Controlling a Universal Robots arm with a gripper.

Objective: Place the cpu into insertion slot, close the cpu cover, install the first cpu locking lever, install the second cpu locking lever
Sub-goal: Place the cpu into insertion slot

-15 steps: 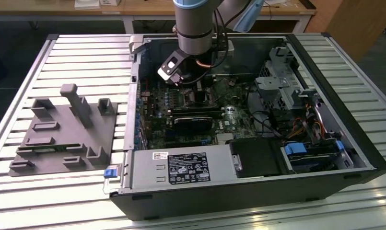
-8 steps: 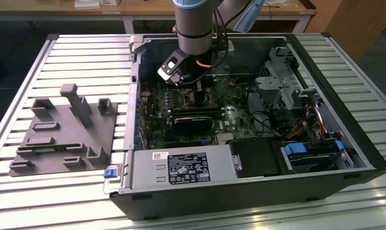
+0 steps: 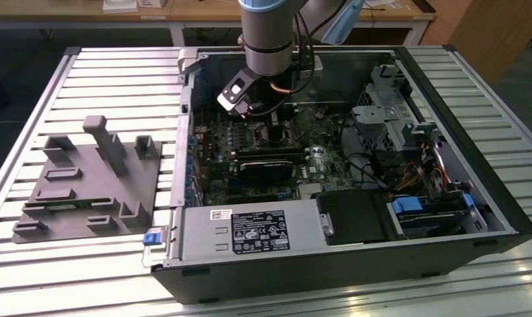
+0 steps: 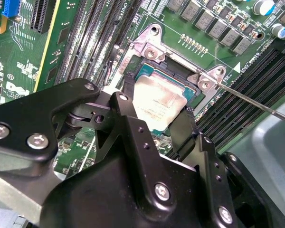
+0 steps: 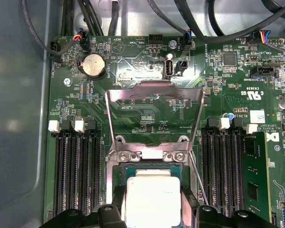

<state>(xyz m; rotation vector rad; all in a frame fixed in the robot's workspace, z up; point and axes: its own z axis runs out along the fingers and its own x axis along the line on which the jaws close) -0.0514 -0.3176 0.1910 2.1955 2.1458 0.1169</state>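
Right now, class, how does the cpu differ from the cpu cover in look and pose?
The cpu is a solid pale square, while the cpu cover is an open silver frame with a window. The cpu lies flat at the insertion slot, gripped by the gripper. The cpu cover stands tilted up and open, untouched. Both are square and metal-faced.

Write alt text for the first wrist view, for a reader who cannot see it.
A silvery cpu sits in the slot of a green board, with the cover swung open. Black memory slots run along both sides of the slot, and a coin battery sits farther off.
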